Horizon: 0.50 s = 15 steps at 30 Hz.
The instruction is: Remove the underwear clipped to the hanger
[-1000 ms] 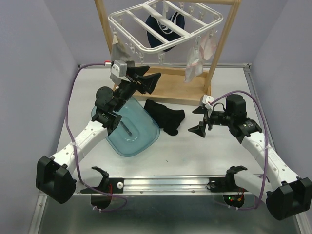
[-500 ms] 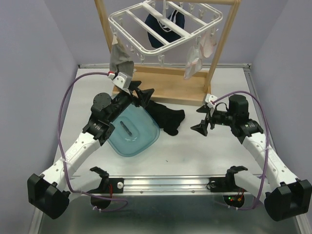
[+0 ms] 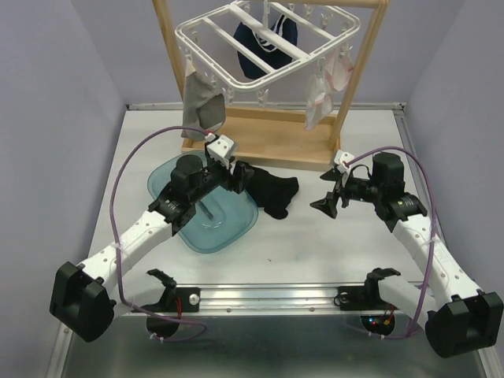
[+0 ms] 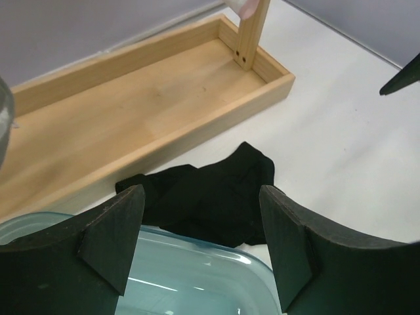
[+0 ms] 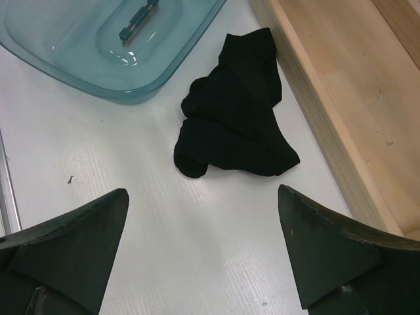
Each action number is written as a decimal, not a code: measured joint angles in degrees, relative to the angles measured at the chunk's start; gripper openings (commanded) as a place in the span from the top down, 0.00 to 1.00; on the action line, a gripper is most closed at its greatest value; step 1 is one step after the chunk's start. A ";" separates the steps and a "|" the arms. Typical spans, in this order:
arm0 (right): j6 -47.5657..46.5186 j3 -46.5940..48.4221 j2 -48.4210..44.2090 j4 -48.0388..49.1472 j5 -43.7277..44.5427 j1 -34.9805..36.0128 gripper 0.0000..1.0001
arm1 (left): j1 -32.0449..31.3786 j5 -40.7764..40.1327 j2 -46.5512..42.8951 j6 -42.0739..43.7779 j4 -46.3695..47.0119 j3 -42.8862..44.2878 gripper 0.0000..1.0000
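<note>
Table (image 3: 315, 244) holds black underwear (image 3: 272, 193) beside teal lid (image 3: 216, 224); left gripper (image 4: 202, 216) and right gripper (image 3: 323, 191) gape.

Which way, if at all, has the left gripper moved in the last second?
Yes: the left gripper moved down, with hardly any level movement.

The top external camera hangs high behind both arm bases and looks down and forward over the whole table (image 3: 315, 236) to the wooden stand (image 3: 260, 142) and white hanger (image 3: 272, 43) at the far side. The left wrist camera rides low behind the left gripper (image 4: 200, 193), close in, looking forward across the teal lid (image 4: 184, 275) to the black underwear (image 4: 203, 197) and the stand's base. The right wrist camera, behind the right gripper (image 5: 202, 191), looks more steeply down from higher. All three share that garment, the lid and the base
</note>
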 measured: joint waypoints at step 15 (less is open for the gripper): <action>0.02 0.00 -0.20 0.02 0.00 -0.50 0.00 | -9.81 -11.76 21.20 -1.92 -8.31 10.38 0.25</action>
